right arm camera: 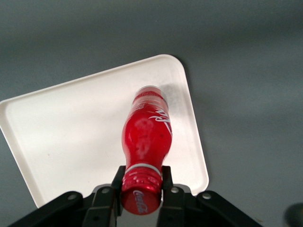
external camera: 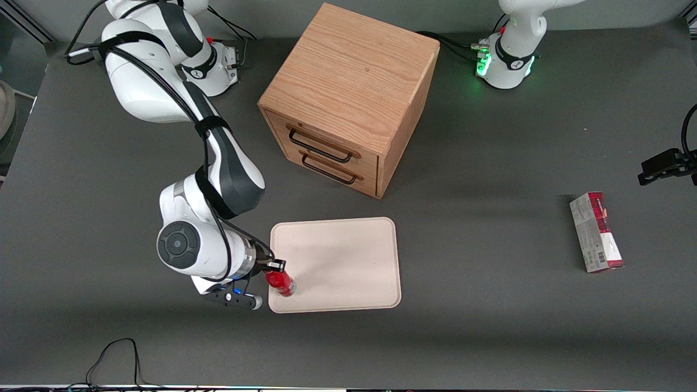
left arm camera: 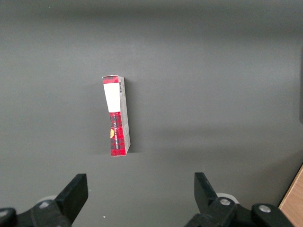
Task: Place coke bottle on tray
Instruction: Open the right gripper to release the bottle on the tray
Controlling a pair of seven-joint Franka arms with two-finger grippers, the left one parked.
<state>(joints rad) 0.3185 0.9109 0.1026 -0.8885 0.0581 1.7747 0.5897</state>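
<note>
Over tray (external camera: 348, 256), end effector (external camera: 274, 268) grips tilted coke bottle (external camera: 281, 283).

Front view: the gripper (external camera: 276, 267) sits at the tray (external camera: 348, 256) corner nearest the working arm, and its wrist housing conceals most of the fingers. The coke bottle (external camera: 281, 283) cap shows there beside the gripper. Whether the bottle base touches the tray cannot be told. Right wrist view: the tray (right arm camera: 71, 137) is cut off by the picture's edge. Print on the carton (external camera: 596, 232), lying toward the parked arm's end of the table from the tray, is too small to read.
</note>
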